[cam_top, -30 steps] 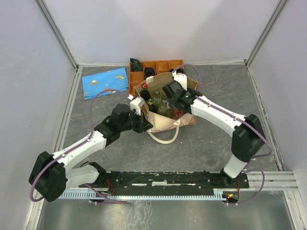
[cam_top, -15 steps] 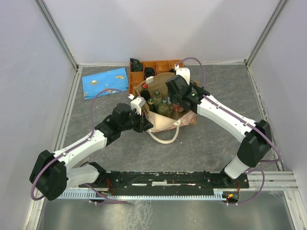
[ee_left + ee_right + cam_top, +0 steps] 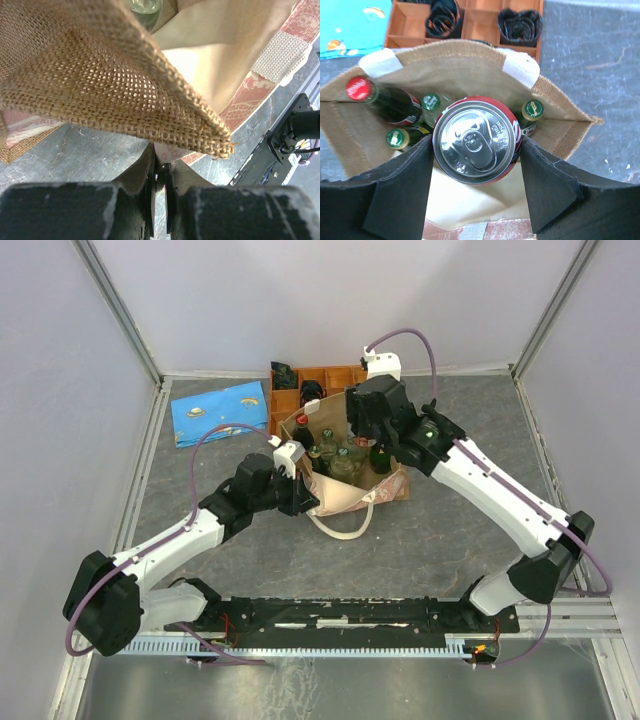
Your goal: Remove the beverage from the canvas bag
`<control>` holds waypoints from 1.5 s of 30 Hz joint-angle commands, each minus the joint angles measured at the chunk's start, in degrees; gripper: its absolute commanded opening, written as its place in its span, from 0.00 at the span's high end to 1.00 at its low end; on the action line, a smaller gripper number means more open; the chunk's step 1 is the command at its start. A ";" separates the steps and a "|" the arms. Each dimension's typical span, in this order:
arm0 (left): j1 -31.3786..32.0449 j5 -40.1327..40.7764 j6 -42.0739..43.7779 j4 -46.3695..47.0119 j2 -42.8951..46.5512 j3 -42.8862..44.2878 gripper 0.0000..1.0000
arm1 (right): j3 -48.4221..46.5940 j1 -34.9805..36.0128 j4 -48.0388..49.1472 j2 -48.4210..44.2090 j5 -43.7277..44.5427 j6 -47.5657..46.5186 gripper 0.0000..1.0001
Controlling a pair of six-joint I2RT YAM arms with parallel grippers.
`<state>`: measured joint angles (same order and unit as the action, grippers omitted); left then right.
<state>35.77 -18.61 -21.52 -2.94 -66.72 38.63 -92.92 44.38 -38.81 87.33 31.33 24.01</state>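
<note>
Right claw point(image 3: 476, 167) tilts well off vertical; clamps can point(image 3: 476, 135) over canvas bag point(image 3: 465, 65).

left gripper point(image 3: 160, 172) pinching canvas bag point(image 3: 110, 85), frayed corner above

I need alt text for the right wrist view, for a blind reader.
The right gripper holds a red can over the open canvas bag. Four capped bottles sit inside the bag; an orange tray lies behind it.
</note>
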 commanded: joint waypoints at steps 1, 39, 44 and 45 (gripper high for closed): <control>0.53 -1.25 2.70 -4.05 -1.09 0.96 0.97 | -6.14 0.43 6.10 -6.49 1.91 -5.02 1.00; 0.53 0.59 3.87 -7.07 -0.76 2.77 0.97 | 43.25 -36.68 38.37 -27.12 -2.67 -4.93 1.00; 0.54 0.85 4.15 -8.56 -0.24 3.09 0.97 | 51.21 -37.38 46.50 -26.91 -6.67 -5.40 1.00; 0.55 0.87 4.26 -8.95 -0.10 3.20 0.97 | 52.58 -37.36 48.24 -27.08 -7.25 -5.62 1.00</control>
<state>35.88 -18.41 -19.79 -6.79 -67.33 41.28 -42.28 7.33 -6.61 62.41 27.57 18.00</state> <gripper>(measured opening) 0.141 0.716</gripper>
